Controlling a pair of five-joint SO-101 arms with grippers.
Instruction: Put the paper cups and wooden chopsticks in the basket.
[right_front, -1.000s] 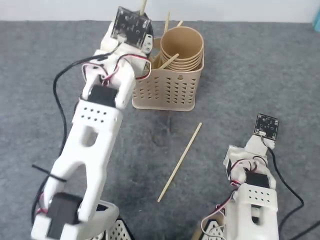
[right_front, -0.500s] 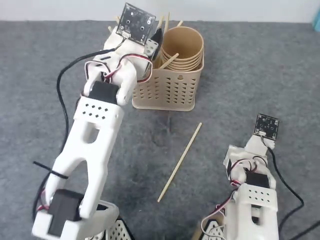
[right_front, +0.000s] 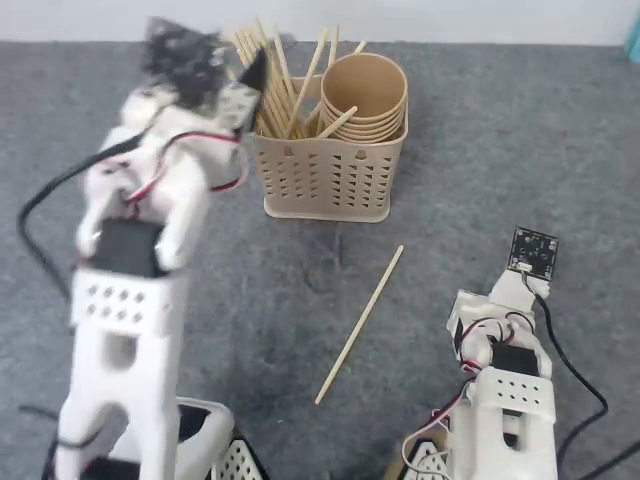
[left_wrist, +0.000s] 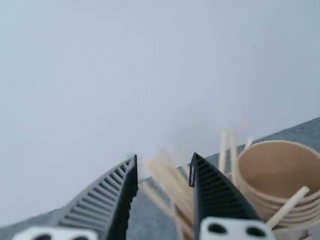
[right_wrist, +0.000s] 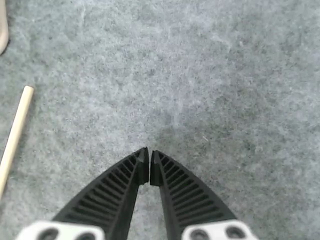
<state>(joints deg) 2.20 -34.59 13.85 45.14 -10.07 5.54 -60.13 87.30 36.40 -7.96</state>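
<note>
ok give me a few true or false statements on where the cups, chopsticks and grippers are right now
1. One chopstick lies on the table, outside the basket. True.
2. The paper cups stand on the table beside the basket. False: they sit stacked inside the basket.
3. The right gripper is shut and holds nothing. True.
4. The left gripper is clamped on a chopstick. False: it is open and empty.

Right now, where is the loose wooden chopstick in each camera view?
High view: loose chopstick lies diagonally on the grey mat, in front of the basket.
Left wrist view: not in it.
Right wrist view: one end lies on the mat, apart from the right hand.
Shared landmark: the grey mat.
</note>
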